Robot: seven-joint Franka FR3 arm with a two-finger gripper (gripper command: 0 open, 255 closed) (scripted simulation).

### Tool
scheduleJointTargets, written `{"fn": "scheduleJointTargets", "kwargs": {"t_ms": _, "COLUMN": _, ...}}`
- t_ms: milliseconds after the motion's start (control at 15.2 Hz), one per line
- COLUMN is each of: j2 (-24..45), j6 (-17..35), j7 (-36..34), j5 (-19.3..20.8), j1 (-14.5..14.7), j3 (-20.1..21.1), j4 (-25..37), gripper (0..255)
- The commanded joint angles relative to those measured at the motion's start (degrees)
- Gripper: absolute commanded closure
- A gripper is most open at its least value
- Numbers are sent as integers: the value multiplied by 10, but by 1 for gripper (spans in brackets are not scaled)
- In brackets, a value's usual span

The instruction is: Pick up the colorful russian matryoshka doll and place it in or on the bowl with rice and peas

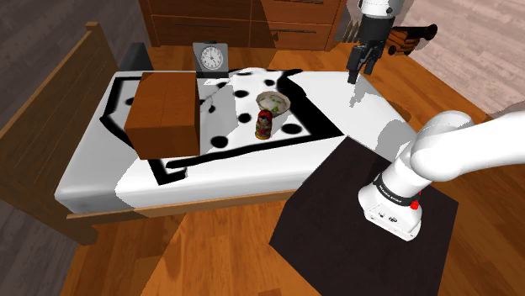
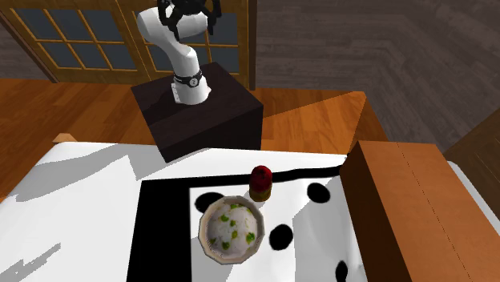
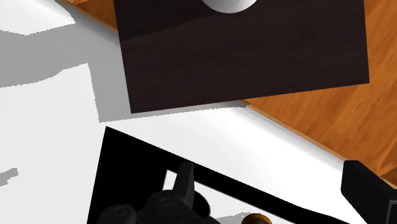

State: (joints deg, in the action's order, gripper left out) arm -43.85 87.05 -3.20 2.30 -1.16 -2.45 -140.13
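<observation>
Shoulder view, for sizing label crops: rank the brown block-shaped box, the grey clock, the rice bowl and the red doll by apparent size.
1. Brown block-shaped box.
2. Grey square clock.
3. Pale bowl of rice and peas and red painted doll look about alike, so I leave them unranked.

A red matryoshka doll (image 1: 264, 124) is standing upright on the black-and-white spotted bed (image 1: 168, 181), just beside a round bowl (image 2: 202, 230) holding rice and green peas.

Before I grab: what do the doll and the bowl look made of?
The doll has a smooth painted shell, red with a pale face; wood or plastic, cannot tell. The bowl is pale inside with a tan mottled rim, probably glazed ceramic.
</observation>
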Motion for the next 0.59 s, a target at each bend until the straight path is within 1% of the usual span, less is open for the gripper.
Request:
{"fn": "scheduleJointTargets", "kwargs": {"t_ms": 0, "j2": 0, "j6": 0, "j7": 0, "j5": 0, "j1": 0, "j3": 0, "j4": 0, "gripper": 0}}
{"fn": "scheduleJointTargets", "kwargs": {"t_ms": 264, "j2": 27, "j6": 108, "j7": 33, "j5": 7, "j1": 7, "j3": -16, "j4": -50, "gripper": 0}}
{"fn": "scheduleJointTargets", "kwargs": {"t_ms": 528, "j2": 74, "j6": 220, "j7": 66, "j5": 10, "j1": 15, "j3": -33, "j4": -85, "gripper": 0}}
